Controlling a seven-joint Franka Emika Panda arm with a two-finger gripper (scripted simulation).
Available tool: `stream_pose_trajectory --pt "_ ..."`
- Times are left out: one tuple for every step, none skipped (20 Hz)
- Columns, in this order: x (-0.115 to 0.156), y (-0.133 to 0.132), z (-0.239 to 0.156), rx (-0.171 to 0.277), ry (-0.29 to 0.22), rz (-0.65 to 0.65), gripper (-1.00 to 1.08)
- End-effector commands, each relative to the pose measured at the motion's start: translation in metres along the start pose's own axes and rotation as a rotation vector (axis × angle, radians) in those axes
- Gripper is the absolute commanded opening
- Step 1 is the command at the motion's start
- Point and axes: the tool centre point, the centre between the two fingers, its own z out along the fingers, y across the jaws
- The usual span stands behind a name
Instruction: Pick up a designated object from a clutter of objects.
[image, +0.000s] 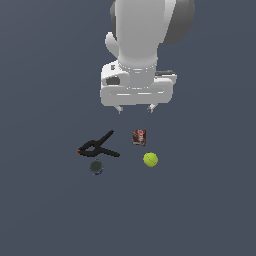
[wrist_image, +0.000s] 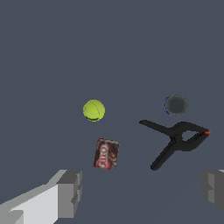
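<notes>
While pincer (image: 135, 108) gapes, can (image: 96, 167) untouched

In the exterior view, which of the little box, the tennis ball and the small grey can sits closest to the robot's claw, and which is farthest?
Measured from the gripper, which hangs open above them all:
1. Dark-red box: almost straight below the fingertips in the picture.
2. Tennis ball: lower, toward the exterior view's right.
3. Grey-topped can: farthest, toward the exterior view's left, beside the black clamp.
</notes>
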Motion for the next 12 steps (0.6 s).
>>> stream_pose_trajectory --pt "0.0 0.0 0.0 0.0 0.0 0.0 1.0" --pt "0.0 0.0 0.0 -0.001 0.0 -0.001 1.0" --pt "0.001 0.001 0.0 -0.002 0.001 -0.002 1.0" --pt "0.002 0.002 0.0 -0.005 0.002 -0.004 1.0" --pt "0.003 0.004 0.0 -0.009 0.004 -0.007 1.0" --pt "0.004 0.006 0.0 -0.014 0.007 -0.011 1.0" --pt "0.006 0.009 0.0 -0.019 0.009 -0.015 1.0" --pt "0.007 0.011 -0.001 -0.024 0.011 -0.018 1.0" --pt "0.008 0.012 -0.001 -0.027 0.013 -0.019 1.0" --pt "0.009 0.013 -0.002 -0.029 0.014 -0.02 1.0" --pt "0.009 0.013 -0.002 -0.03 0.015 -0.02 1.0" --pt "0.008 0.013 -0.003 -0.031 0.015 -0.019 1.0"
